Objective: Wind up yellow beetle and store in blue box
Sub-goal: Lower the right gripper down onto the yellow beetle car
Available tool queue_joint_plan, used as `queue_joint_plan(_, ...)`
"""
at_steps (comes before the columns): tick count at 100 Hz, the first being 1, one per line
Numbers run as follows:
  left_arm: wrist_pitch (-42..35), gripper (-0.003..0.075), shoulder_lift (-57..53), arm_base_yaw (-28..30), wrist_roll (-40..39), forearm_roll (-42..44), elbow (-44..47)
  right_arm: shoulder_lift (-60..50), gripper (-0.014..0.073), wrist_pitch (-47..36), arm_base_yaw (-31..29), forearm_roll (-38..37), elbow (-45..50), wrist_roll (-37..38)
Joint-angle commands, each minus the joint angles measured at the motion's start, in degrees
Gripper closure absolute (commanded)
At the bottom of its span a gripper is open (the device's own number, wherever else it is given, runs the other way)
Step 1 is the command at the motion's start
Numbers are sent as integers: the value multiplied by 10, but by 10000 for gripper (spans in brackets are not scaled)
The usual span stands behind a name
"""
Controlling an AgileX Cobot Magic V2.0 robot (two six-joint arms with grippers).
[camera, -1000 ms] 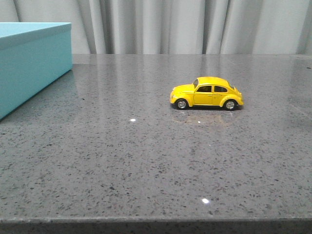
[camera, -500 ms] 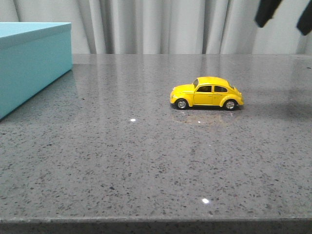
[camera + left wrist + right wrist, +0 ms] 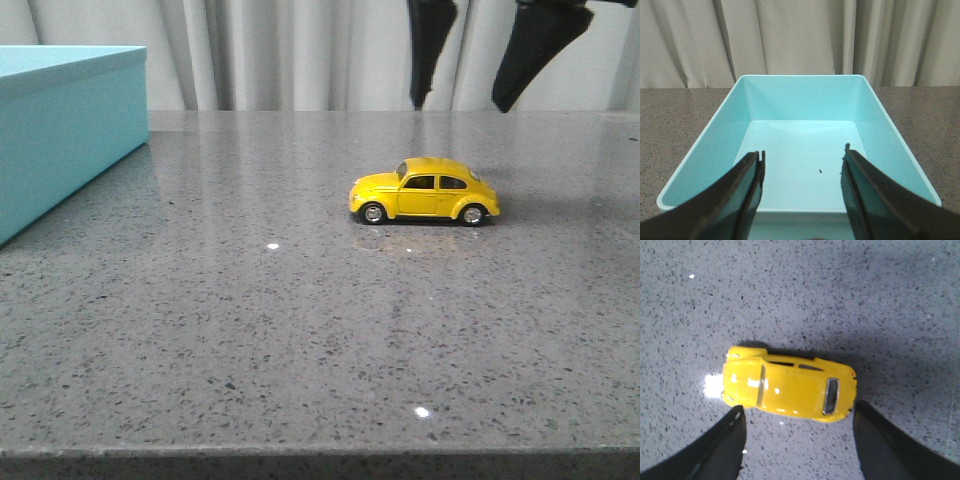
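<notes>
The yellow beetle (image 3: 424, 190) stands on its wheels on the grey speckled table, right of centre, nose to the left. My right gripper (image 3: 455, 105) hangs open in the air above and behind it; both dark fingers show at the top of the front view. In the right wrist view the beetle (image 3: 790, 385) lies just beyond the open fingertips (image 3: 797, 412), untouched. The blue box (image 3: 60, 125) sits at the far left. My left gripper (image 3: 802, 160) is open and empty over the near edge of the box (image 3: 800, 135), whose inside is bare.
Grey curtains (image 3: 320, 50) hang behind the table. The table's front edge (image 3: 320, 455) runs along the bottom of the front view. Bare grey tabletop lies between the box and the beetle.
My right gripper has come into the front view from the upper right and moved left and down, now above the beetle. The beetle and box have not moved.
</notes>
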Motion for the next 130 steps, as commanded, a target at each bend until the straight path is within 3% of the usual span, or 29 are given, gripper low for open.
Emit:
queue_joint_plan(1,-47,365,8,0,-5,-3,-21,-5,63,-4,3,-13,-37,20)
queue_joint_plan(9,-50,365,8,0,-5,-3,-21,10,29,8,5,-9,-48,31)
queue_joint_plan(52,-57,365,8,-24,-5,-3,-21,37,32,13,13,-7,-50,79)
queue_joint_plan(130,-57,365,8,-24,-5,-3,-21,68,32,12,4,-13,-49,98)
